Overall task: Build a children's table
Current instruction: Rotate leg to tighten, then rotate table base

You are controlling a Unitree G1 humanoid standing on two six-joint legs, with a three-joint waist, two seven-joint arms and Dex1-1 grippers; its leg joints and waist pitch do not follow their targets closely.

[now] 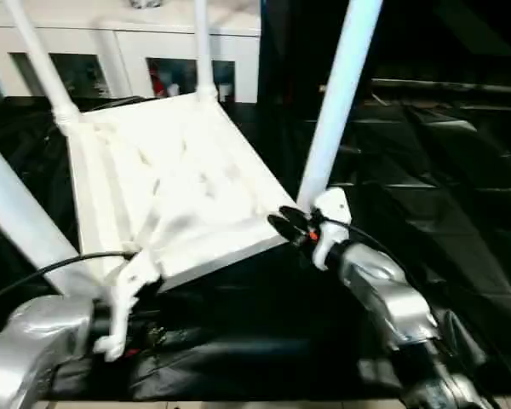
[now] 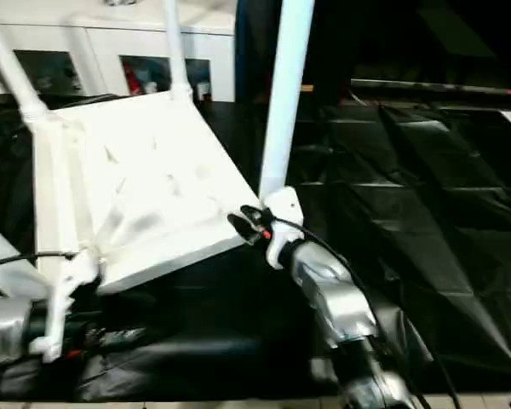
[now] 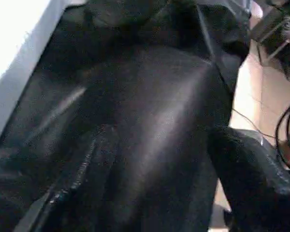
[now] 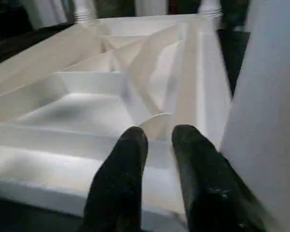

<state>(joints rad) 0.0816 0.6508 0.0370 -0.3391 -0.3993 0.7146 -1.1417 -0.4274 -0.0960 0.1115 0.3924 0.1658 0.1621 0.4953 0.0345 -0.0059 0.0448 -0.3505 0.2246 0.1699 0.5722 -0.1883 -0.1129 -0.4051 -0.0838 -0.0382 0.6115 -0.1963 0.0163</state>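
Four long white cylindrical legs (image 1: 339,98) are standing up from the corners of the large white plastic rectangular tabletop (image 1: 175,192), which is lying upside down on the crumpled black plastic sheet (image 1: 426,196) with its ribbed underside facing up. The tabletop is sitting skewed, its long axis running from the near right toward the far left, and its near edge is lifting clear of the sheet. Two legs are rising at the far corners, one at the near right corner and one at the near left, all leaning slightly outward. The underside is showing raised ribs and shallow compartments inside a raised rim.

The right gripper (image 4: 157,145) is reaching in at the near right corner, just beside the base of that leg; its two black fingers are standing a narrow gap apart over the rim, and I cannot tell whether they are pinching it. The left gripper (image 1: 119,328) is hanging below the near left corner, and its fingers are standing well apart.

Open sheet is stretching to the right. A white cabinet with glass doors (image 1: 136,60) is standing close behind the far edge.
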